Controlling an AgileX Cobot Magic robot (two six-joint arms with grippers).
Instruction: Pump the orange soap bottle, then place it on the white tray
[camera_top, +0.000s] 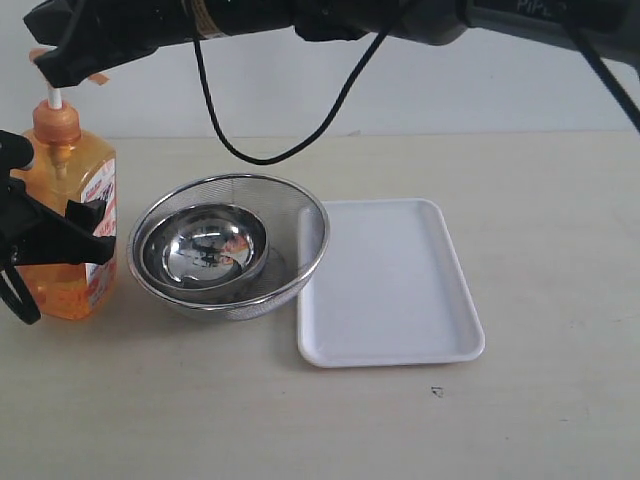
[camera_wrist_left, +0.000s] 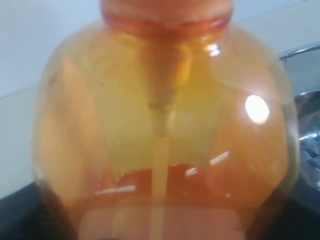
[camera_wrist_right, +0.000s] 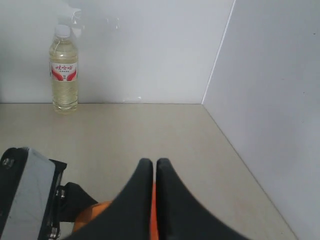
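The orange soap bottle (camera_top: 68, 205) stands upright at the table's far left, its label facing the strainer. My left gripper (camera_top: 72, 240) is shut on its body, black fingers either side. In the left wrist view the bottle (camera_wrist_left: 160, 125) fills the frame, with dark fingers (camera_wrist_left: 17, 217) at the lower corners. My right gripper (camera_top: 65, 58) reaches across from the right and sits shut on top of the pump head, above the white stem (camera_top: 54, 98). Its closed fingertips (camera_wrist_right: 145, 167) show orange pump plastic (camera_wrist_right: 153, 210) beneath them. The white tray (camera_top: 400, 290) lies flat right of centre.
A round steel mesh strainer (camera_top: 305, 215) holding a shiny steel bowl (camera_top: 205, 245) stands between bottle and tray, touching the tray's left edge. A black cable (camera_top: 300, 145) hangs from the right arm over the strainer. A clear water bottle (camera_wrist_right: 64, 70) stands against the back wall.
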